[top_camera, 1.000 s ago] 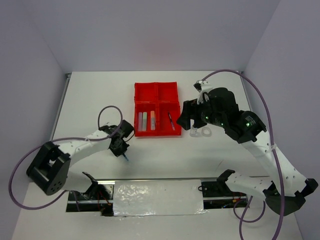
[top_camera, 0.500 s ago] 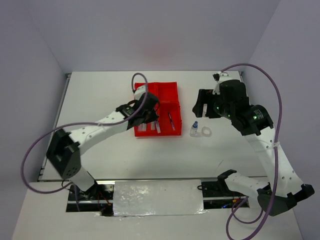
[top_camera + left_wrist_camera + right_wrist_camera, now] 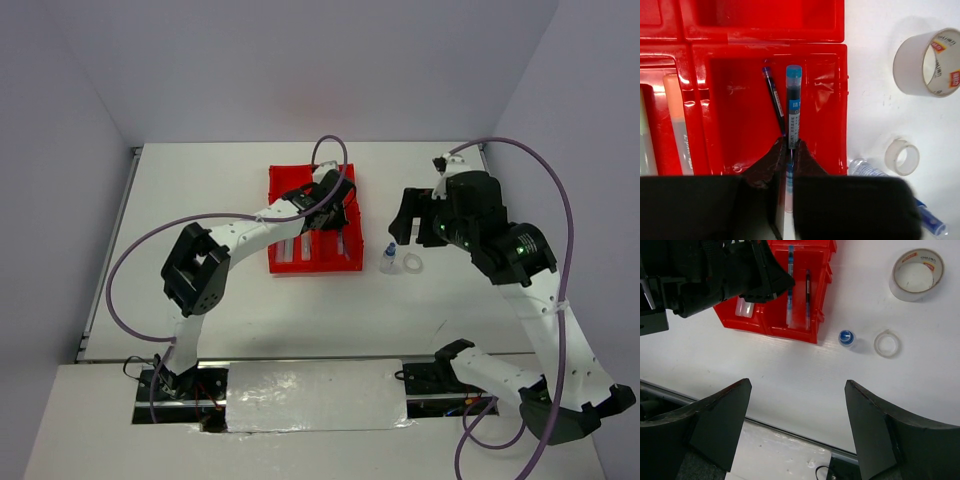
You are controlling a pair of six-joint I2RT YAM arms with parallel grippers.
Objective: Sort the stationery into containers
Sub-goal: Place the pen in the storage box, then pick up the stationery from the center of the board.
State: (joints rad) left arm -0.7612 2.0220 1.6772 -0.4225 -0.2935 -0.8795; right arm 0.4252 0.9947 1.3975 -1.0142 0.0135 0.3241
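White desk (image 3: pixel 200 200), pale lavender walls on three sides. Red tray (image 3: pixel 292 185) sits toward the far middle of the desk, with four square compartments.

Left arm is stretched across the tray. Left fingers (image 3: pixel 780 153) are narrow, closed around the middle of a blue-capped pen (image 3: pixel 793 100). From the left wrist view I read the pen as lying lengthwise in the near-right compartment, cap pointing away. A thin dark pen (image 3: pixel 774 95) lies just beside it on its left, in the same compartment and slightly angled.

Near-left compartment: stubby sticks lie lengthwise. I can make out a pale orange stick (image 3: pixel 676 120) clearly. The others are cut off at the edge of the wrist view.

Right arm is raised over the right half of the desk. Right fingers (image 3: pixel 402 220) are spread wide with nothing between them.

On the bare desk, right of the tray:
- blue-capped clear bottle (image 3: pixel 846 338), near the tray's near-right corner.
- small white ring (image 3: pixel 887 344), just beside the bottle on its right, not touching.
- beige tape roll (image 3: pixel 916 274), farther back, apart from both.
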